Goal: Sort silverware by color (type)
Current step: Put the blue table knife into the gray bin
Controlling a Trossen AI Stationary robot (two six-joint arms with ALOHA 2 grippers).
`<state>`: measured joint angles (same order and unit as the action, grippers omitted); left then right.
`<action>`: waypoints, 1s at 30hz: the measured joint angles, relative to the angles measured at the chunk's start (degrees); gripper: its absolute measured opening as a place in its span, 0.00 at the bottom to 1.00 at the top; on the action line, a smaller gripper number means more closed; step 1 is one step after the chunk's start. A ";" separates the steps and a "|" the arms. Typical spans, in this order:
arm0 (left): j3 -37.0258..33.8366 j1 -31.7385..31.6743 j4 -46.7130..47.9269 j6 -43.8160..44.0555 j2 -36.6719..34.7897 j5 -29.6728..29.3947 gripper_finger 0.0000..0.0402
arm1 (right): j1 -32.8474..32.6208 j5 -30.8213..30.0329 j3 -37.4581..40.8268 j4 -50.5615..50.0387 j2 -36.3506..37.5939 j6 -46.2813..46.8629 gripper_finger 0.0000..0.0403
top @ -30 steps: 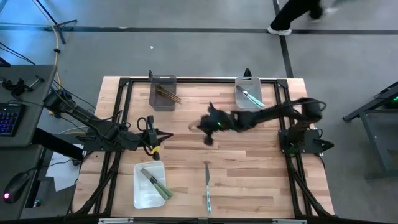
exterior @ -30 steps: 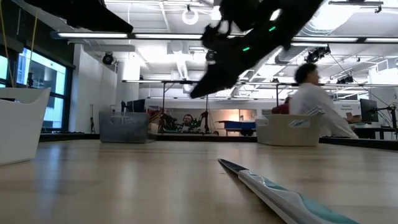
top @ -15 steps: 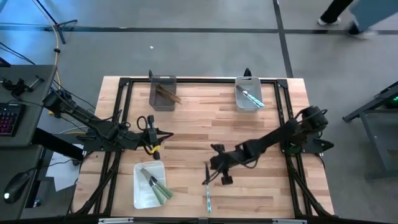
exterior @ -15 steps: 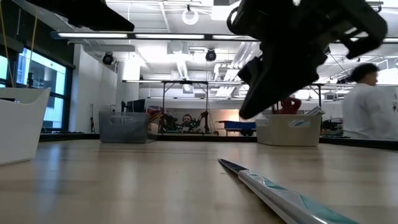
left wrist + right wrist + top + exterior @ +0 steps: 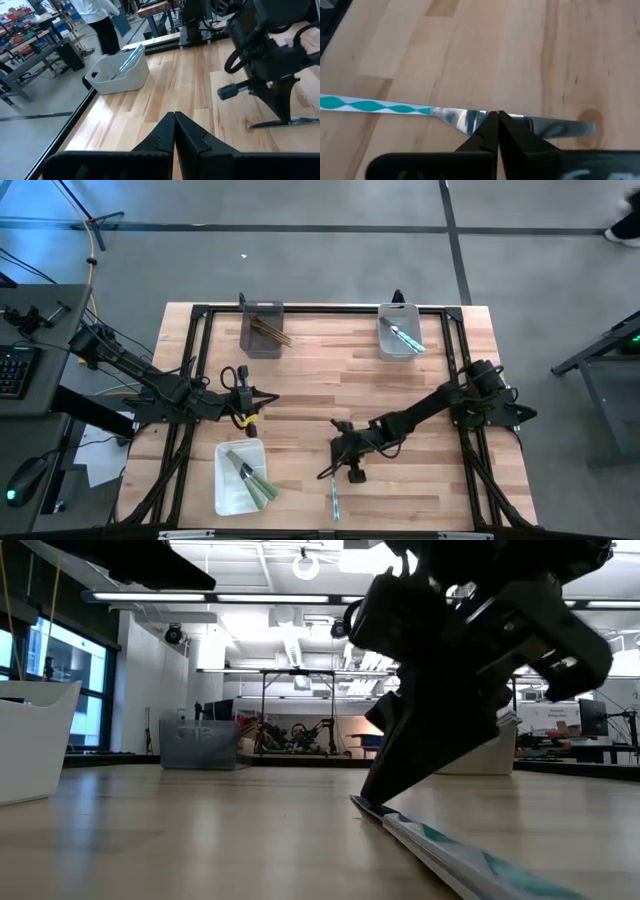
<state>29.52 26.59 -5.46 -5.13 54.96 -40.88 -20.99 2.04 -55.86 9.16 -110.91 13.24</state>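
A knife with a teal-and-white patterned handle [image 5: 365, 106] and a silver blade lies flat on the table near its near edge [image 5: 335, 498], close to the camera in the low view [image 5: 450, 845]. My right gripper [image 5: 498, 116] has come down on its blade with the fingers shut [image 5: 334, 460]. My left gripper [image 5: 175, 117] is shut and waits over the table's left side [image 5: 268, 397]. Brown sticks lie in a dark bin [image 5: 262, 330], teal utensils in a white bin [image 5: 398, 332], and green-handled ones in a white tray [image 5: 241, 477]. My right gripper's shut fingertips [image 5: 490, 122] rest on the knife's silver blade [image 5: 550, 127], about midway along it, coming from above at a slant from the table's right. The two fingers stand side by side along the blade and do not pinch it. The knife stays flat on the table.
The dark bin and the white bin stand at the far edge, the white tray near the left of the near edge. Bare wood lies between them. A black frame runs around the table. A person's foot shows on the floor beyond the far right corner.
My right gripper swung from above the table's middle toward the near edge and dropped until its tips met the knife's blade. The knife has not moved. A person walked off to the right beyond the far edge.
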 joint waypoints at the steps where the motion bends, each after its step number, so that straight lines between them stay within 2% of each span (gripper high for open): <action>1: 0.00 0.00 0.01 -0.01 0.00 0.00 0.00 | 0.12 -0.03 0.00 -0.05 -0.28 0.23 0.00; 15: 0.00 0.00 0.08 0.00 0.00 0.00 0.00 | 4.28 -2.41 -0.17 -4.82 0.44 2.75 0.00; 22: 0.00 0.00 0.86 0.42 0.00 -0.04 0.00 | 7.52 -5.36 0.07 -15.14 5.10 -0.38 0.00; 30: 0.00 0.00 1.05 0.46 0.00 -0.15 0.00 | 10.93 -10.44 0.09 -28.46 14.47 -1.33 0.00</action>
<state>29.52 26.59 -4.41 -4.67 54.96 -41.04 -10.06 -8.40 -55.77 -19.29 -96.45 11.91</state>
